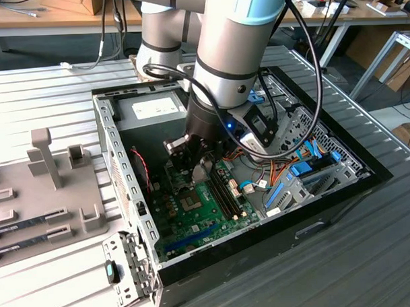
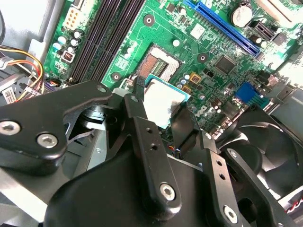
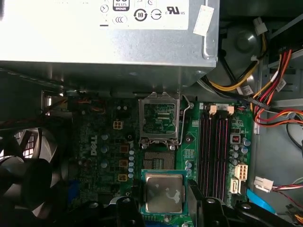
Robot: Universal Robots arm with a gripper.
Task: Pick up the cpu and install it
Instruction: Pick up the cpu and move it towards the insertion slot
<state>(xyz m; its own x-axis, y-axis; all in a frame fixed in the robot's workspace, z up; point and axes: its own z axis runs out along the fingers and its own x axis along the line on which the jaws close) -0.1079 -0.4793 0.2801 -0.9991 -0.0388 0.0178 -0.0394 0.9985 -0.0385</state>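
First wrist view: gripper point(image 3: 164, 201) holds one cpu point(image 3: 163, 189) near one socket point(image 3: 159, 163).

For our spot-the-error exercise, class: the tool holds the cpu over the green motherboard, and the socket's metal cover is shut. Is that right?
Not quite. The tool holds the cpu over the green motherboard, but the socket's metal cover is swung open, as the first wrist view shows.

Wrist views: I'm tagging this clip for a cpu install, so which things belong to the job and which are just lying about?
Part of the job: cpu, clamped in the gripper; open socket on the motherboard, its cover flipped up.
Just lying about: memory slots; fan; power supply; coloured cables.
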